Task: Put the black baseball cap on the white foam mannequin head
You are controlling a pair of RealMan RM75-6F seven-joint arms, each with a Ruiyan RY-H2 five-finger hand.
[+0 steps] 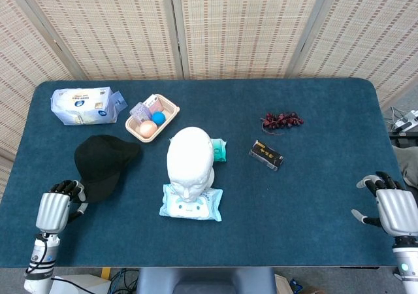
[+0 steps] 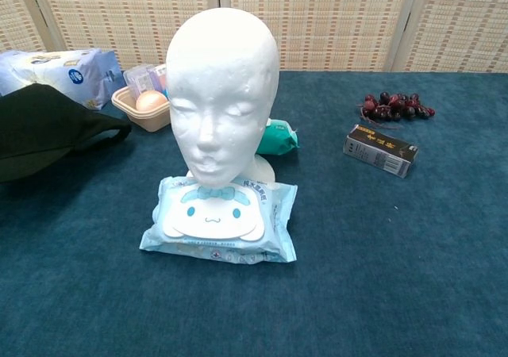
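The black baseball cap [image 1: 103, 164] lies flat on the blue table, left of the white foam mannequin head [image 1: 189, 158]. The head stands upright mid-table, facing the front edge. In the chest view the cap [image 2: 40, 131] is at the far left and the mannequin head [image 2: 222, 95] fills the centre. My left hand [image 1: 53, 209] is at the front left, just beside the cap's near edge, holding nothing; whether it touches the cap I cannot tell. My right hand [image 1: 394, 210] hovers at the front right, fingers apart and empty. Neither hand shows in the chest view.
A blue-and-white wipes pack [image 1: 191, 204] lies against the mannequin's base, with a teal packet [image 1: 219, 150] behind it. A beige tray [image 1: 171, 108] of small items and a tissue pack [image 1: 81, 105] sit back left. Dark grapes [image 1: 281, 120] and a black box [image 1: 266, 154] lie to the right.
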